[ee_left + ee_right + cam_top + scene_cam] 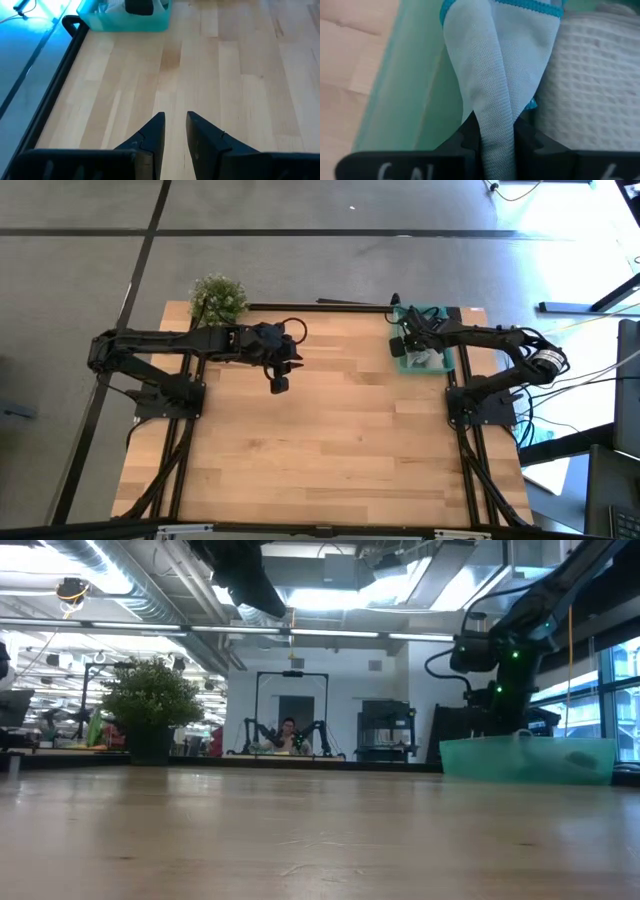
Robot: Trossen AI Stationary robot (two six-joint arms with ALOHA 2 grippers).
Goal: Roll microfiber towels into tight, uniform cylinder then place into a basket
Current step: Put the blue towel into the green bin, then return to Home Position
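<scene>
The teal basket (450,366) stands at the table's far right, and its wall (410,90) fills the left of the right wrist view. Inside it lies a pale grey-beige waffle towel (590,75). Next to that towel is a light blue towel (490,60) with a teal hem. My right gripper (404,348) reaches down into the basket and is shut on the blue towel. My left gripper (279,384) hovers over bare table left of centre. Its fingers (155,132) stand a narrow gap apart with nothing between them. My right gripper pinches a bunched fold of the light blue towel (496,125) between its two fingers. The fingers come slanting down from above into the basket. The towel runs on ahead of the fingers in two rounded lobes, between the basket's wall and the grey-beige towel, its hemmed edge (530,6) farthest away.
A small bushy green plant (218,298) stands at the table's far left corner. A dark frame rail (55,85) runs along the table's far edge. The wooden tabletop (340,440) between and in front of the arms is bare. A person sits far off in the room (288,732).
</scene>
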